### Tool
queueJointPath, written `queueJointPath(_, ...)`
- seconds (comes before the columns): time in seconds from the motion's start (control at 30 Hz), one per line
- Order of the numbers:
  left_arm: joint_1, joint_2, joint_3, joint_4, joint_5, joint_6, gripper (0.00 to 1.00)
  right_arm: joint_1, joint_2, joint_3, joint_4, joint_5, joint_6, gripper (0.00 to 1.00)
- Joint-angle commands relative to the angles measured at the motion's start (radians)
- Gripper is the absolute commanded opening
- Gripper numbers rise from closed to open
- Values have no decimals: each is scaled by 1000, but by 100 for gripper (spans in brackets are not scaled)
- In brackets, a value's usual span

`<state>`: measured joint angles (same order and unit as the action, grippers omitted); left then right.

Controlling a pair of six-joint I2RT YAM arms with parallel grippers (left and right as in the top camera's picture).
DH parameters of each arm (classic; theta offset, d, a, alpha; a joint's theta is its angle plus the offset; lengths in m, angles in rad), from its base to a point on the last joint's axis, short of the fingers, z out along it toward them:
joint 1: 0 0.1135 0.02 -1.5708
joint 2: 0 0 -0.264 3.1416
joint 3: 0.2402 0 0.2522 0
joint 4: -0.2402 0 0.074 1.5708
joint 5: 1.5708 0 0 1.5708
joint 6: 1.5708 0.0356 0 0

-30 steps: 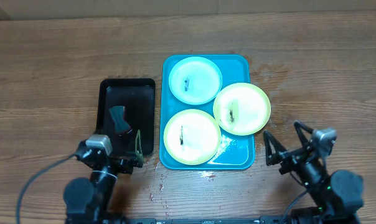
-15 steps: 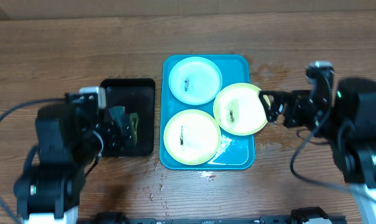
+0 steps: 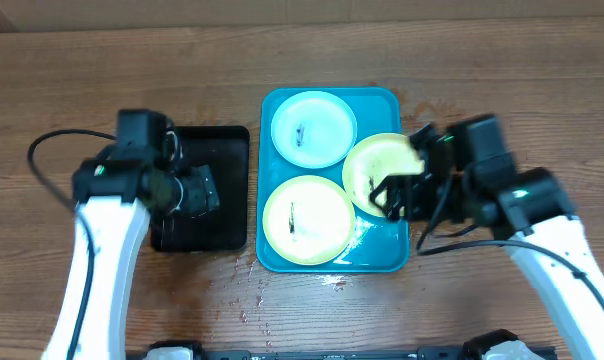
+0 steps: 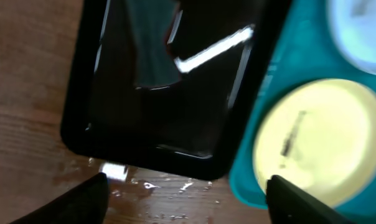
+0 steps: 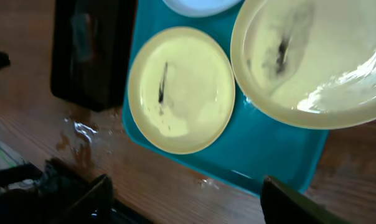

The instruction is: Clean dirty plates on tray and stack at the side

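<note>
1. One large turquoise rectangular plastic tray (image 3: 382, 250) with raised rim, mid table, on brown wooden table (image 3: 82, 80).
2. Three small round plastic plates, all on that tray: one pale blue-white, two pale yellow-green.
3. Pale blue-white plate (image 3: 314, 128) flat at tray's far end.
4. Near-left yellow-green plate (image 3: 308, 220) flat at tray's near left corner.
5. Right yellow-green plate (image 3: 374, 165) at tray's right edge, reaching past the rim, partly hidden by right arm.
6. One dark smudge at centre of each of the three plates.
7. One smaller black rectangular tray (image 3: 222, 150) just left of turquoise tray; one dark blurred item (image 4: 152, 56) inside, kind unclear.
8. Two pincers, one per arm.
9. Left pincer (image 3: 204, 192) above black tray, fingers spread wide, nothing between them.
10. Right pincer (image 3: 392, 197) above near edge of right yellow-green plate, fingers spread wide, nothing held; contact with plate cannot tell.
11. Water drops (image 3: 332, 282) on table beside turquoise tray's near rim.
</note>
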<state>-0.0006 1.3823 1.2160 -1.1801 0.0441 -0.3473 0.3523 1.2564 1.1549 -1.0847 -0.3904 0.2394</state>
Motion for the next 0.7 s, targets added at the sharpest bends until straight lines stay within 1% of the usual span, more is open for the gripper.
queueJointPath(0.0, -10, 114, -4, 3, -115, -132, 74, 72, 12, -50, 10, 141, 98, 75)
queueJointPath(0.07, -9, 192, -4, 23, -163, -181, 72, 86, 14, -69, 27, 163, 137, 74)
queueJointPath(0.23, -9, 361, -4, 130, -167, -192, 65, 86, 14, -81, 43, 162, 158, 73)
queueJointPath(0.3, -9, 426, -4, 169, -167, -193, 60, 86, 14, -81, 45, 162, 157, 74)
queueJointPath(0.33, -9, 456, -4, 191, -167, -192, 55, 86, 14, -81, 47, 162, 154, 73)
queueJointPath(0.4, -9, 510, -4, 234, -164, -192, 39, 86, 14, -81, 55, 162, 154, 73)
queueJointPath(0.43, -9, 533, -3, 253, -155, -192, 25, 86, 14, -81, 59, 162, 154, 72)
queueJointPath(0.47, -9, 547, -3, 266, -143, -192, 4, 86, 14, -81, 63, 162, 154, 71)
queueJointPath(0.57, -9, 553, 5, 257, -100, -176, 4, 86, 14, -81, 76, 162, 154, 68)
queueJointPath(0.67, -10, 516, 35, 206, -103, -161, 4, 86, 14, -81, 89, 162, 154, 66)
